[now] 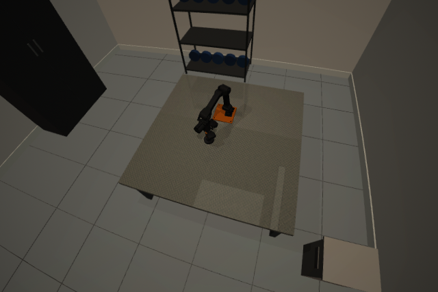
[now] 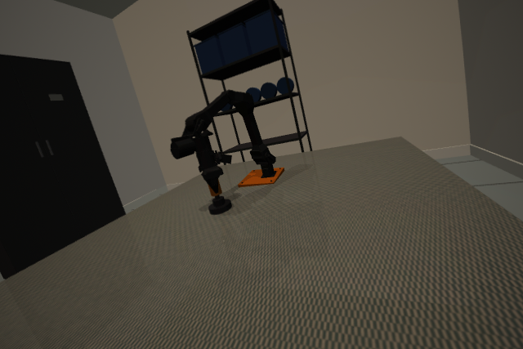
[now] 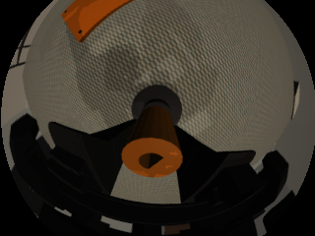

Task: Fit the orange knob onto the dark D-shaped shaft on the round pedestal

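operator: quick one, where's my knob?  
annotator: the orange knob [image 1: 206, 133] [image 2: 216, 190] [image 3: 130, 158] is over the round pedestal [image 1: 209, 141] [image 2: 220, 208] [image 3: 140, 104], looks roughly upright, not seated. exterior view has a bit of the dark shaft [image 2: 216, 196] between them. can't tell if the tip is in the hole.  
operator: and my fingers?  
annotator: your gripper [image 1: 210, 130] [image 2: 214, 185] [image 3: 154, 126] is clamped on the knob from both sides, a bit under half open, knob filling the gap.  
operator: flats lined up?  
annotator: can't tell. wrist view gives you the hole's top opening, but the shaft's flat is hidden. i'd call this the find-the-angle step.  
operator: so how do i do it well?  
annotator: keep the knob centred and plumb, lean down lightly, turn the wrist slowly in small steps. if it drops, stop turning and press straight down. no drop, keep searching, don't shove. too much push could tilt it or make it slip in your grip, and then your wrist angle won't match the knob's.  
operator: when do i let go?  
annotator: only once its bottom sits flush on the pedestal. then open wide and lift straight up.
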You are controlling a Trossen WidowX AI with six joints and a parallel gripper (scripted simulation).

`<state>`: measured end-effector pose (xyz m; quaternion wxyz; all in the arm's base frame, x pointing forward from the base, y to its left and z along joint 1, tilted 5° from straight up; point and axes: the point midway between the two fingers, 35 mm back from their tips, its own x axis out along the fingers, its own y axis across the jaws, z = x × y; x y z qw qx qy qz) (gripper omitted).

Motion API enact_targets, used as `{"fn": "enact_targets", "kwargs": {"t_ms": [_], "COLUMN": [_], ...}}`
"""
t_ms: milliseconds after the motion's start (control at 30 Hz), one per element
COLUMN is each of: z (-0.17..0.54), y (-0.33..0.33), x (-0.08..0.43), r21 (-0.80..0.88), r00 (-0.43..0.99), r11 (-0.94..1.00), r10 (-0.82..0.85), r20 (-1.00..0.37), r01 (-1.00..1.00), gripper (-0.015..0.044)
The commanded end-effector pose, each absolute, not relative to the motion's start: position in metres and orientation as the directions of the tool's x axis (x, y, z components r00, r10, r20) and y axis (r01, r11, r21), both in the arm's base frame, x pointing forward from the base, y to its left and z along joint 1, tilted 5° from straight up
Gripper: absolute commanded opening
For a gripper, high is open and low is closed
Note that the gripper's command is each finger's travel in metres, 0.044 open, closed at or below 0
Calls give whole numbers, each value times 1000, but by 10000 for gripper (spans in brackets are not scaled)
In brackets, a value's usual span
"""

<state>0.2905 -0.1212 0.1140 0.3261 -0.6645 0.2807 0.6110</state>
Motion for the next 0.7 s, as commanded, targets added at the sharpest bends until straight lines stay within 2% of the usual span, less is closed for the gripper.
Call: {"fn": "enact_targets", "kwargs": {"t_ms": [0, 133, 300, 667], "z": [117, 118, 117, 118], "y": [-120, -120, -120, -122], "x": [289, 288, 289, 294], "r21": [-91, -90, -82, -81], "r00": [95, 94, 94, 95], "r11": [-632, -654, -773, -780], "r10": [29, 29, 29, 28], "r20": [-995, -995, -995, -995], "r01": [-769, -751, -629, -621], "gripper": [0, 0, 0, 0]}}
